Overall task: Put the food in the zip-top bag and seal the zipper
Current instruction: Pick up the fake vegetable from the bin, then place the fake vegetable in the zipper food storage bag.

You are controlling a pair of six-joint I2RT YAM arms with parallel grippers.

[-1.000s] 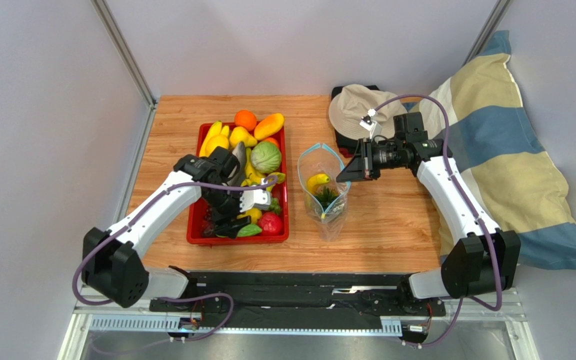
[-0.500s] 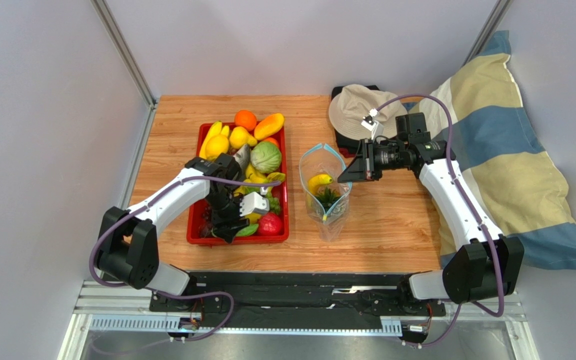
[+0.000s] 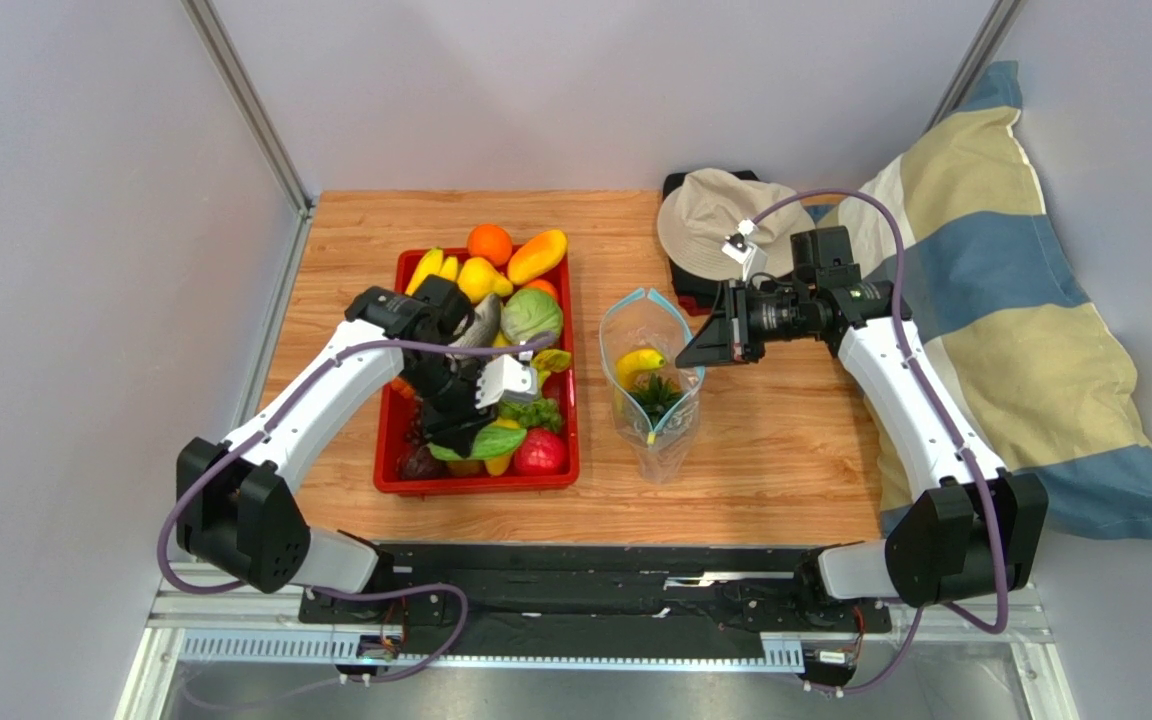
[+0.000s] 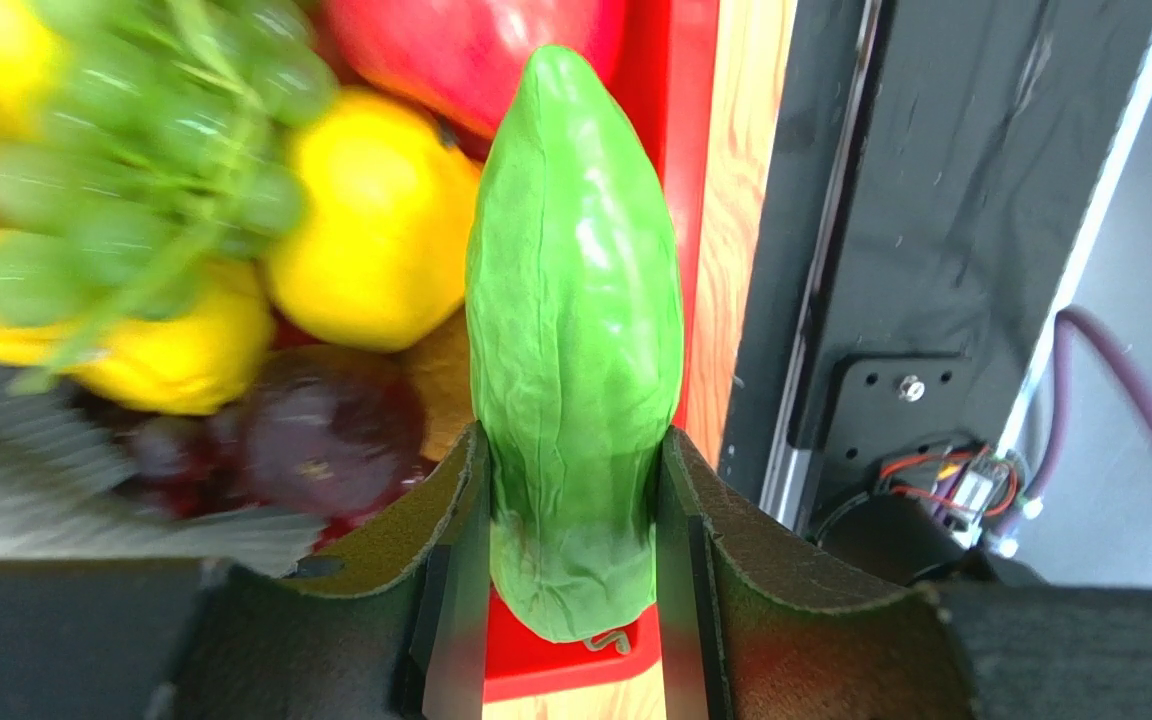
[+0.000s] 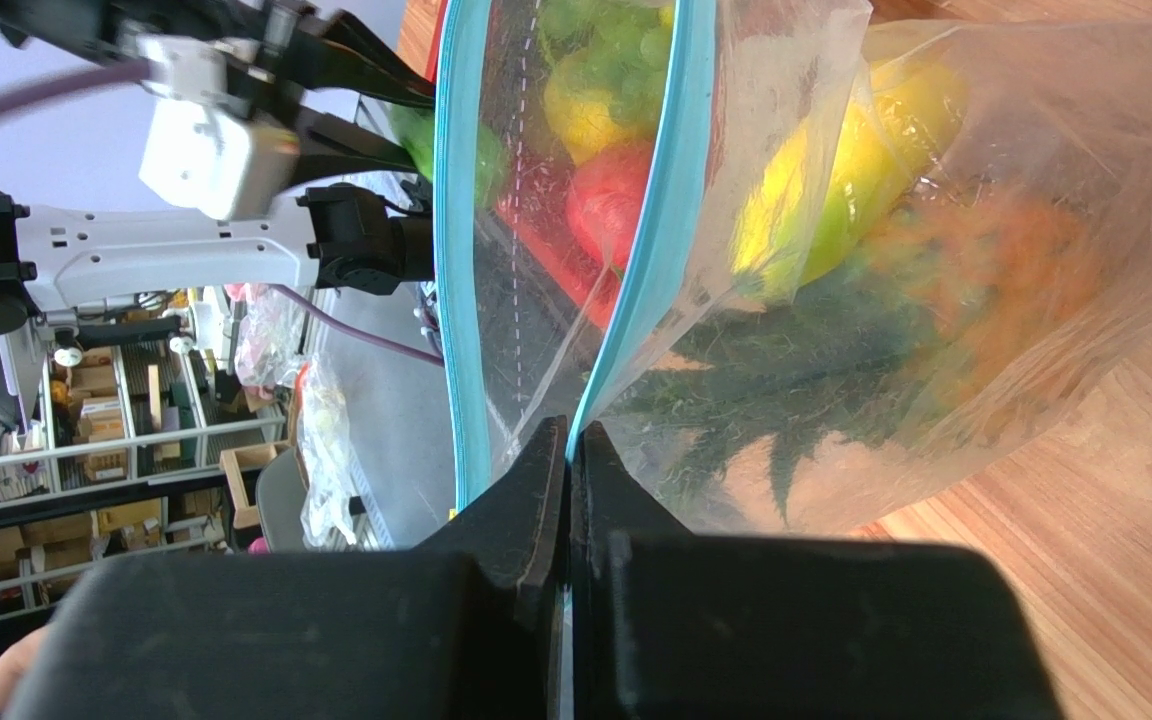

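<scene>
**Item 1. Green toy vegetable** (image 4: 575,315). Long, tapered and wrinkle-skinned, a cucumber by its shape. It is clamped between the left jaws at its thick end, with the pointed end running straight out ahead of them. It sits over the near end of the red tray (image 3: 385,450). Whether it has lifted clear of the pile cannot be told.
- Handling, as judged: hollow moulded plastic, so light and rigid. The skin is glossy and could slide if turned, but the grip across its girth looks sound.

**Item 2. Food left in the tray.** Green grapes (image 4: 162,150), a yellow fruit (image 4: 372,225), a red apple (image 4: 462,45) and a dark purple piece (image 4: 312,435) lie below and to one side of the left jaws.
- Handling, as judged: the round pieces are best taken across the middle, and the grapes are lumpy and may roll.

**Item 3. Zip-top bag** (image 3: 650,383). It stands on the counter (image 3: 778,450) with its mouth spread open, directly ahead of the right jaws.
- The right jaws are pinched tight on the mouth edge at the zipper (image 5: 657,225).
- A yellow banana (image 5: 823,180) and an orange piece with dark green leaves (image 5: 988,255) are already inside, beyond the pinch.
- Handling, as judged: the film is thin, crinkly and limp, and will slump if let go, so it should be held by the stiffer strip. The mouth lies to the side of the left jaws, well apart from them.

**Status, as judged.** Loading is partway done and sealing has not begun.
</scene>
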